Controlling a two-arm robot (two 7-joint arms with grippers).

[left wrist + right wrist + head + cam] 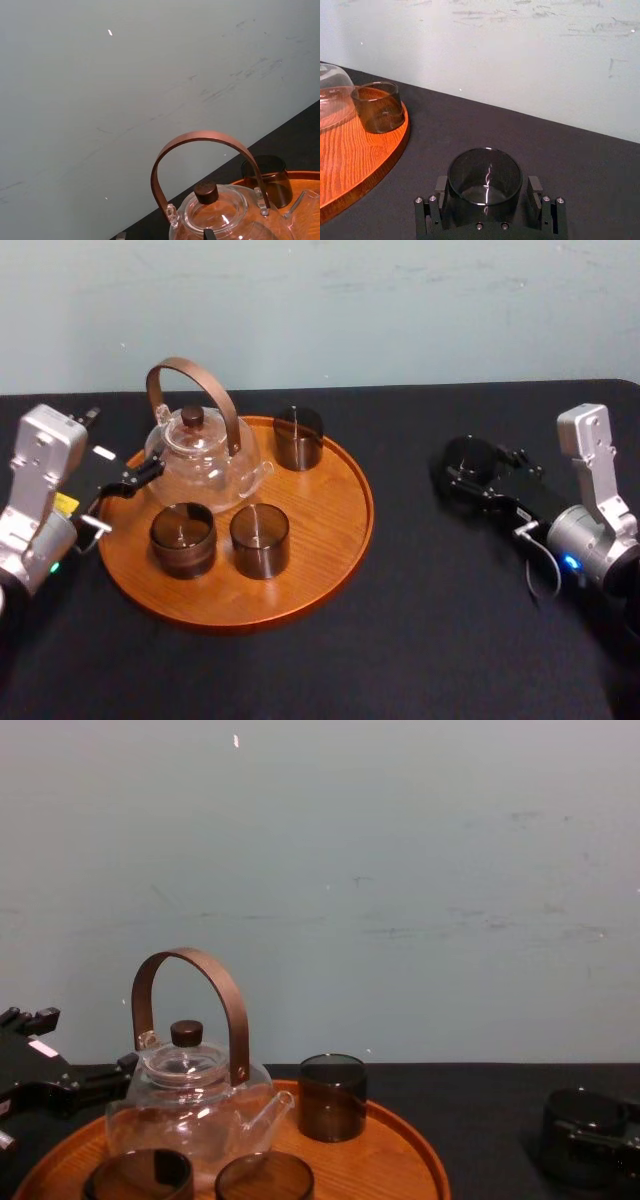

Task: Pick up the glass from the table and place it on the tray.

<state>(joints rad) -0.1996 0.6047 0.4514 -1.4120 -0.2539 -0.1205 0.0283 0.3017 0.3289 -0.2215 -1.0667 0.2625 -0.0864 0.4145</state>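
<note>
Right gripper (488, 186), fingers (441, 189) open around glass (485, 172) standing on table (560, 150), well right of tray (365, 165). Likely light, rigid, slick, brittle: hold mid-wall, gentle squeeze. Left gripper (145, 475) parked beside teapot (205, 455) at tray's left edge.

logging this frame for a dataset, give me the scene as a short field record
glass: right of the tray, apart from it, on or just above the table
right gripper: around the glass
left gripper: at the tray's left edge, beside the teapot
on tray: teapot, three dark glasses
task state: glass not yet on tray
</note>
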